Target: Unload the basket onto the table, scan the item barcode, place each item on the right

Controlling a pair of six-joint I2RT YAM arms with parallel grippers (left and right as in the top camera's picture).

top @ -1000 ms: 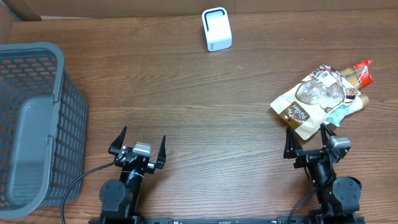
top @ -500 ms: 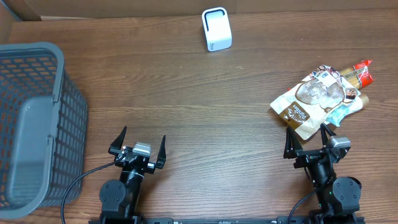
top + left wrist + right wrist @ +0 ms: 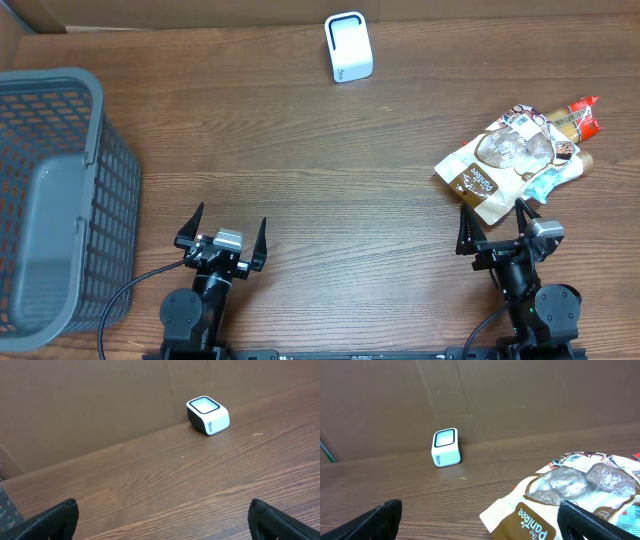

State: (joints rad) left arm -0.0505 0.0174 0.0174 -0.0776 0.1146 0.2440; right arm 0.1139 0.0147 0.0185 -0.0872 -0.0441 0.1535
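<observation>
1. Snack pouch (image 3: 487, 172), brown and white, lies flat on the right side of the wooden table (image 3: 330, 170). It lies on a small heap, with a red-ended packet (image 3: 578, 117) behind it and a pale blue packet (image 3: 546, 181) at its right edge.
2. The pouch lies just beyond the right gripper (image 3: 492, 214), whose fingertips stand close to its near edge. Whether a tip brushes the wrapper cannot be told from overhead. In the right wrist view the pouch fills the lower right, between the two fingers.
3. The right gripper's jaws are spread wide and pinch nothing.
4. The left gripper (image 3: 230, 218) is also spread wide and empty. It stands over bare wood on the table's left half, well apart from the pouch.
5. The white scanner (image 3: 348, 47) stands at the far edge near the middle, well apart from the pouch and both grippers.
6. A grey mesh basket (image 3: 118, 170) stands at the table's left edge, beside the left gripper.
</observation>
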